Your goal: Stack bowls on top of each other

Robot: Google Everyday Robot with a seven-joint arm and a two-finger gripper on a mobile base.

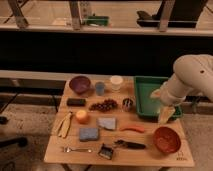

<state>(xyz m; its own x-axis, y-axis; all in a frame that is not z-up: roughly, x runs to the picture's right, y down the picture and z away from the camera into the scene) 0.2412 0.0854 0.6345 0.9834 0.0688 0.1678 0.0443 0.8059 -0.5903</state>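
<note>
A dull purple bowl (80,84) stands upright at the back left of the wooden table (55,150). A red-orange bowl (167,139) stands upright at the front right corner. The two bowls are far apart, at opposite corners. My gripper (164,115) hangs from the white arm (192,75) on the right. It points down over the front edge of the green tray (145,95), just above and behind the red-orange bowl. It touches neither bowl.
Between the bowls lie a blue cup (100,88), a white cup (116,82), grapes (104,105), a can (128,104), an orange (82,116), a banana (64,124), a blue sponge (88,133), a carrot (132,128), a fork (76,149) and black tools (130,145).
</note>
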